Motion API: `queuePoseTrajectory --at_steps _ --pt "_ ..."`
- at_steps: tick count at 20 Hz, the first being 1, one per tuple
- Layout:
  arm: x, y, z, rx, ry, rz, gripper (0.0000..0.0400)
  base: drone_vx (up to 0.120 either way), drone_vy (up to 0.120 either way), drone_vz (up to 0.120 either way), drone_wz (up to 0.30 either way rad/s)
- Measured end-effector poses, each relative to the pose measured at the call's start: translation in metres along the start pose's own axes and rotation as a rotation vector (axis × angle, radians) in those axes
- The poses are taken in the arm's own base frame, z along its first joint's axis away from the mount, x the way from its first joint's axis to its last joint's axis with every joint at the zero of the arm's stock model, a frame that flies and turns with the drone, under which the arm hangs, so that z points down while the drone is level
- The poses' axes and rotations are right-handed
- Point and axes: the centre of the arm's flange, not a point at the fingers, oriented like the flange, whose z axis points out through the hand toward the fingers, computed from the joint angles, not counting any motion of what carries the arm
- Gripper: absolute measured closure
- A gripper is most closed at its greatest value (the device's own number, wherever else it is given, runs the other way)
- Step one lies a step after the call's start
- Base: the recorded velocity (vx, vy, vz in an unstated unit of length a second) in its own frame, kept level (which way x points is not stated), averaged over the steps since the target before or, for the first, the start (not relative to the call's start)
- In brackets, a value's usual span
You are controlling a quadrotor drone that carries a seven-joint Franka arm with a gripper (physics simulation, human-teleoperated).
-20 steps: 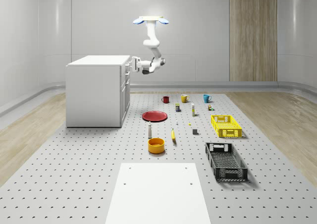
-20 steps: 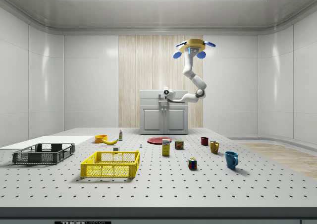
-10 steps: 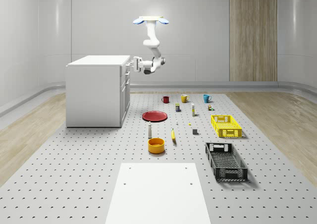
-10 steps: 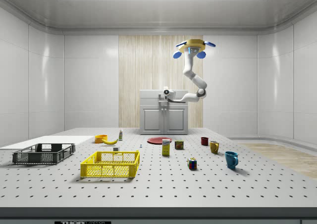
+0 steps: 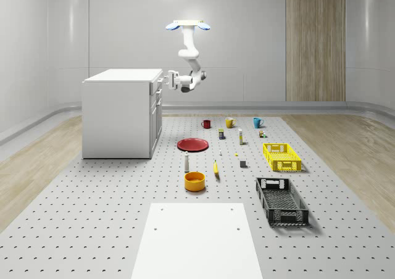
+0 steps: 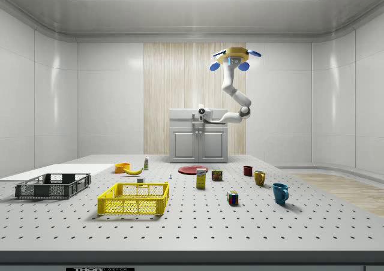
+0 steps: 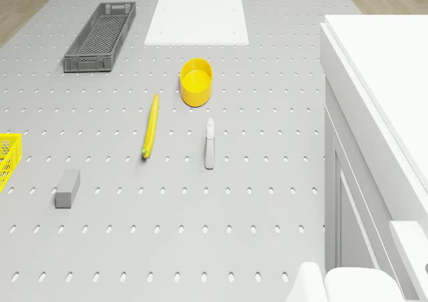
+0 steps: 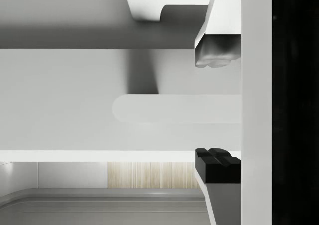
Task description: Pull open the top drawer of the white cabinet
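At cabinet (image 5: 120, 112) top front: drawer (image 5: 158, 84) shut. Gripper (image 8: 214, 108) spread around handle (image 8: 174, 108), gripping nothing. Drone (image 5: 187, 24) hovering beside. Rigid, probably smooth-sliding; grip handle mid-bar, pull straight.

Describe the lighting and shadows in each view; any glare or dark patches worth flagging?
Whole-scene view: soft, even light, short shadows beside the black crate. Side view: bright ceiling panel, glossy wall reflections. Drone view: flat light, faint shadows by the banana. Wrist view: the handle casts a dark shadow on the drawer front; a black band runs along one edge.
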Motion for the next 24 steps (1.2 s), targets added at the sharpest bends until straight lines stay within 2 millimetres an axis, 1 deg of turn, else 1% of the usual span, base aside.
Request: queuePoseTrajectory --at_steps 4,9,10,12,13,15,19,24 --pt "0.000 0.000 0.013 0.000 0.000 0.000 0.0113 0.000 0.000 0.000 0.000" --pt "0.000 0.000 0.026 0.000 0.000 0.000 0.0100 0.000 0.000 0.000 0.000" --pt "0.000 0.000 0.027 0.000 0.000 0.000 0.0143 0.000 0.000 0.000 0.000" --pt "0.000 0.000 0.030 0.000 0.000 0.000 0.0203 0.000 0.000 0.000 0.000" --pt "0.000 0.000 0.031 0.000 0.000 0.000 0.0223 0.000 0.000 0.000 0.000" --pt "0.000 0.000 0.032 0.000 0.000 0.000 0.0251 0.000 0.000 0.000 0.000" --pt "0.000 0.000 0.033 0.000 0.000 0.001 0.0279 0.000 0.000 0.000 0.000" --pt "0.001 0.001 0.030 0.000 -0.001 -0.015 0.0285 0.000 0.000 0.000 0.000"
